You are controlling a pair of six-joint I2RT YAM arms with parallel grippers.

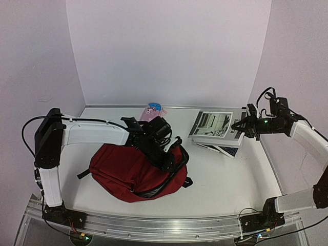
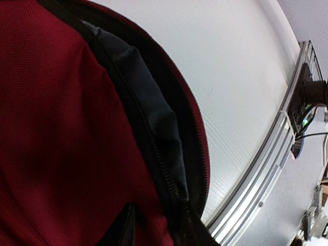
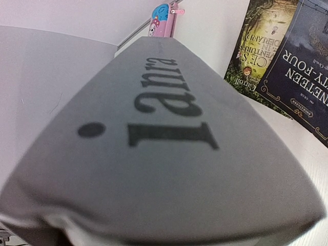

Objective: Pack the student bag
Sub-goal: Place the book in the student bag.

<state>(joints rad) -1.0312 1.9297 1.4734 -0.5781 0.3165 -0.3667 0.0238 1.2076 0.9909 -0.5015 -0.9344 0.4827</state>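
Observation:
The student bag [image 1: 123, 174], dark red, lies on the table left of centre with its zip opening facing right. My left gripper [image 1: 165, 154] sits at the opening's upper rim and appears shut on it. The left wrist view shows the red fabric [image 2: 61, 128], the black zip and the grey lining [image 2: 154, 102] running down to where the jaws are; the dark fingertips show at the bottom edge. My right gripper [image 1: 237, 126] is shut on the right edge of a grey book [image 1: 212, 125], whose spine [image 3: 164, 154] fills the right wrist view and hides the fingers.
Two more books [image 1: 223, 148] lie under and beside the grey one, their covers showing in the right wrist view [image 3: 287, 66]. A pink pencil case [image 1: 152, 110] lies by the back wall. An aluminium rail [image 2: 266, 174] runs along the table's near edge.

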